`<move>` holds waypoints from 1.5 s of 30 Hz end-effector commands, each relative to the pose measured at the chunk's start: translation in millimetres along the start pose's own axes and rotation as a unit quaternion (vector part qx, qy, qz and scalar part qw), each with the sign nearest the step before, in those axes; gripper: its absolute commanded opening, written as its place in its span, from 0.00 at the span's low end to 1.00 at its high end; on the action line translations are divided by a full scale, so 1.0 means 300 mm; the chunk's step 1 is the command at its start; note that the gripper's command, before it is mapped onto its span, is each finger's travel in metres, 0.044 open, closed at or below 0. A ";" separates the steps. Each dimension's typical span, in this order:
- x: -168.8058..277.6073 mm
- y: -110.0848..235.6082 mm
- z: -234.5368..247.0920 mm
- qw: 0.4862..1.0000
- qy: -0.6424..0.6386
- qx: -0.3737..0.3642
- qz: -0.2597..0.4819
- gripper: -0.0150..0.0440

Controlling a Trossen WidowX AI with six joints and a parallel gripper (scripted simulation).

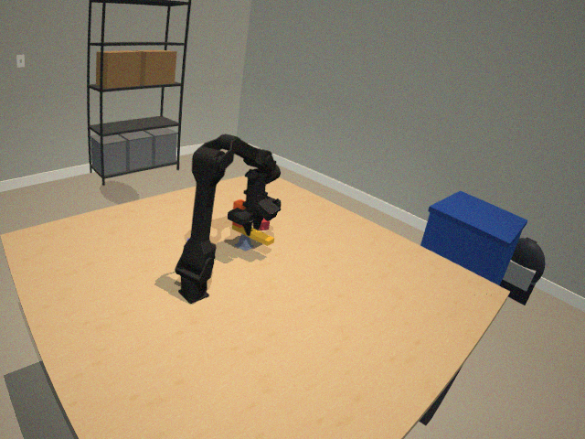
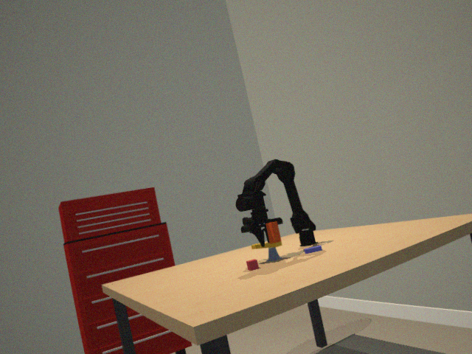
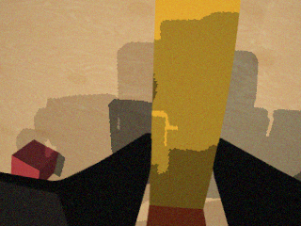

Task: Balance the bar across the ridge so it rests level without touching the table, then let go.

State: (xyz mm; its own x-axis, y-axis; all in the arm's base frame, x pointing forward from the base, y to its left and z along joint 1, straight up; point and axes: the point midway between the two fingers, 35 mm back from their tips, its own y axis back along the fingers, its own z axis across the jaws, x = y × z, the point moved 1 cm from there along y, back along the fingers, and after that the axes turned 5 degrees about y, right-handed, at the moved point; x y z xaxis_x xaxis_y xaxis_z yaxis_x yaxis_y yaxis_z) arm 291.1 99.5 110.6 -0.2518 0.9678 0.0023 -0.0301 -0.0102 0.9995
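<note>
The yellow bar (image 1: pixel 264 237) (image 2: pixel 256 246) (image 3: pixel 195 85) is held roughly level, clear of the table, with an upright orange block (image 1: pixel 239 204) (image 2: pixel 273 232) on one end. My gripper (image 1: pixel 253 230) (image 2: pixel 262 243) (image 3: pixel 182 142) is shut on the bar, one finger on each side of it, near the block. The blue-grey ridge (image 1: pixel 245 243) (image 2: pixel 273 255) stands on the table under the bar, beneath the stretch near the orange block in the exterior view. Whether the bar touches the ridge top cannot be told.
A small red cube (image 1: pixel 265 224) (image 2: pixel 252 265) (image 3: pixel 34 159) lies on the table (image 1: pixel 330 306) (image 2: pixel 213 289) near the ridge. A blue block (image 2: pixel 313 249) lies near the arm's base. A shelf rack, a blue bin and a red tool cabinet stand beyond the table.
</note>
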 end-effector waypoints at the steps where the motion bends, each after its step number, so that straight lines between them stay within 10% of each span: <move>1: -0.001 -0.002 -0.001 1.000 0.001 0.001 0.000 0.25; 37: 0.000 0.000 0.000 1.000 0.000 0.000 0.000 0.25; 45: 0.000 0.000 0.000 1.000 0.000 0.000 0.000 0.54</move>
State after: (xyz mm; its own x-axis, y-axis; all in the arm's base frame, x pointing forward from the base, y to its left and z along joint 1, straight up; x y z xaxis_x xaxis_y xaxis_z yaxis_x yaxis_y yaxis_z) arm 291.3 99.4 110.9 -0.2517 0.9678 0.0024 -0.0309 -0.0105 0.9995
